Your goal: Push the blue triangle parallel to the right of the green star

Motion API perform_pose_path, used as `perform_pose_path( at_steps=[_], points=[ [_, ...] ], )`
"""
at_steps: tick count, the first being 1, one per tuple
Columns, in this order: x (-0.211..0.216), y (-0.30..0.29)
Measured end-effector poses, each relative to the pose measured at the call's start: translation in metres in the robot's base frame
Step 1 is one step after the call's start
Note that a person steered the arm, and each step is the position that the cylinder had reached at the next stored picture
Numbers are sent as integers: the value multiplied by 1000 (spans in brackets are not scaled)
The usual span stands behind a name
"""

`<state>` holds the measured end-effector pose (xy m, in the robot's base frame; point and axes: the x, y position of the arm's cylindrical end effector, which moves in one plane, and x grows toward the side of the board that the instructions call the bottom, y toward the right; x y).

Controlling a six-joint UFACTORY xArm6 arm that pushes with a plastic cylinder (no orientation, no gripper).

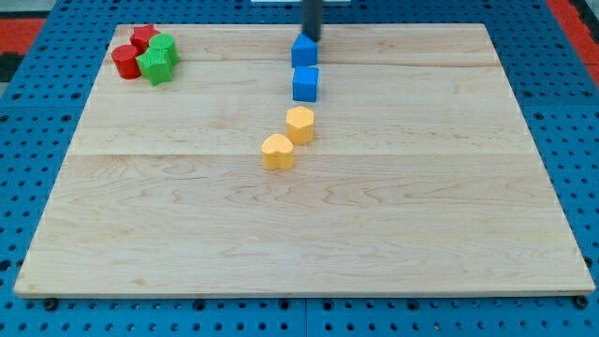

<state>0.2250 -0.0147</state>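
Note:
The blue triangle sits near the view's top centre of the wooden board. My tip is at its upper right edge, touching or almost touching it. The green star lies far to the view's left in a tight cluster at the top left corner. A wide stretch of board separates the triangle from the star.
A blue cube sits just below the triangle. A yellow hexagon and a yellow heart-like block lie below that. Two red blocks and a green round block crowd the star. The board's top edge is close behind the tip.

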Motion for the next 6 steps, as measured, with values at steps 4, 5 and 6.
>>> perform_pose_path(
  at_steps=[4, 5, 6],
  points=[
    [25, -6],
    [25, 13],
    [25, -30]
  ],
)
